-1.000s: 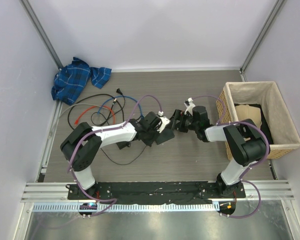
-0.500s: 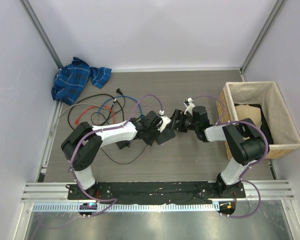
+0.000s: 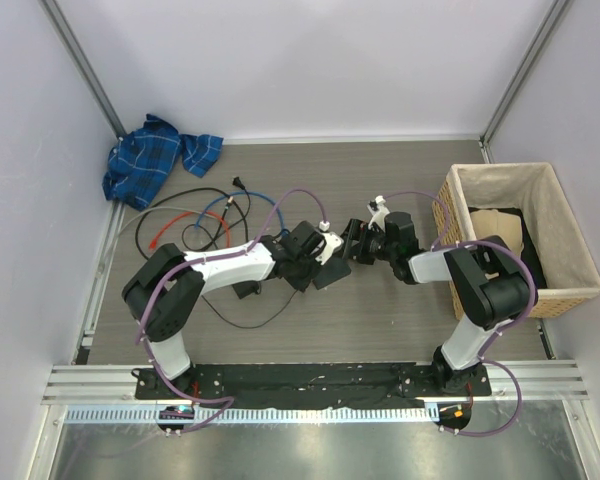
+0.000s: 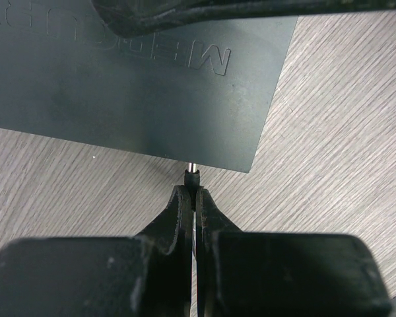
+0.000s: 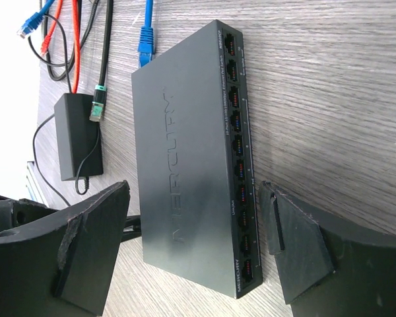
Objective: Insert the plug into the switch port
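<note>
In the left wrist view my left gripper [image 4: 194, 196] is shut on a small black barrel plug [image 4: 193, 178]. The plug's metal tip meets the near edge of the dark grey switch [image 4: 138, 86], close to its right corner. The switch port itself is hidden under that edge. In the right wrist view my right gripper [image 5: 195, 190] stands open, its fingers [image 5: 297, 251] on either side of the switch's [image 5: 185, 152] near end with small gaps. A row of network sockets [image 5: 239, 172] lines the switch's right face. From above, both grippers [image 3: 317, 260] [image 3: 352, 245] meet at the switch [image 3: 330, 274].
A black adapter brick [image 5: 79, 135] with a thin cord lies left of the switch. Red, blue and black cables [image 3: 195, 225] are coiled at the back left, and a blue plaid cloth [image 3: 150, 160] lies in the corner. A wicker basket [image 3: 562, 290] stands at the right.
</note>
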